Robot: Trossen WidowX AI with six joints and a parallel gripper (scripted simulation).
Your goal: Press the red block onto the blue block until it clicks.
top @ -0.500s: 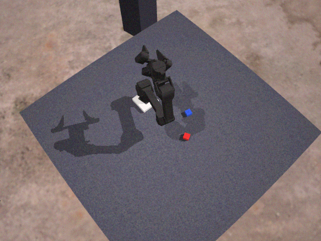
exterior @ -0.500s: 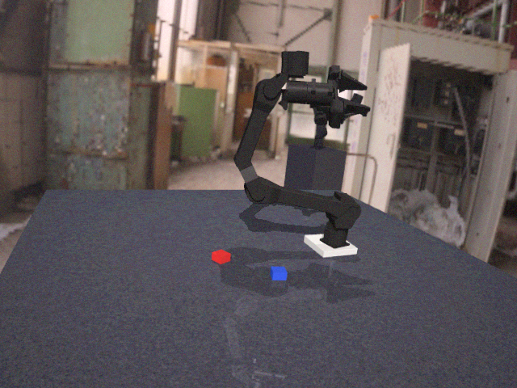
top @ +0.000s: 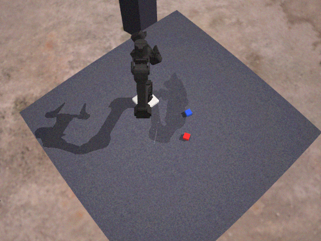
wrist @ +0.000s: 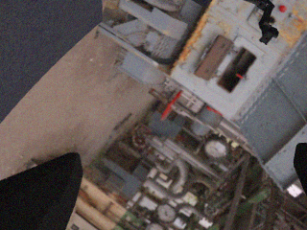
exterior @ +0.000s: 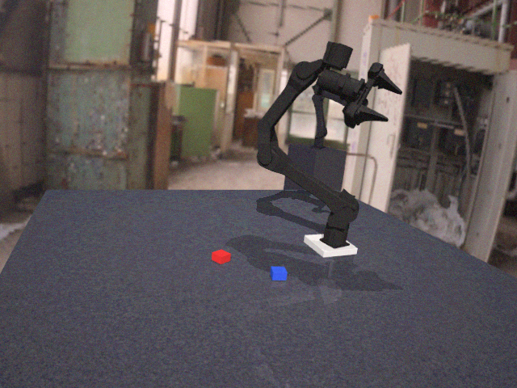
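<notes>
The hand (top: 147,43) (exterior: 392,106) is spread wide with nothing in its grip, raised high above the table (top: 207,181) (exterior: 208,334), where the red block (top: 186,136) (exterior: 220,256) lies apart from the blue block (top: 188,112) (exterior: 279,273).

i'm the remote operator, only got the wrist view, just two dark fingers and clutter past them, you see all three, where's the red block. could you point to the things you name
Observer: The red block (top: 186,136) (exterior: 220,256) is on the dark table top (top: 181,187) (exterior: 166,317), apart from the blue block (top: 188,112) (exterior: 278,273).
Operator: is the hand anywhere near it
Observer: No, the exterior view shows the hand (exterior: 392,106) raised high above the table, pointing away from both blocks.
Operator: anything stacked on blue
Observer: Nothing; its top face is bare.
</notes>
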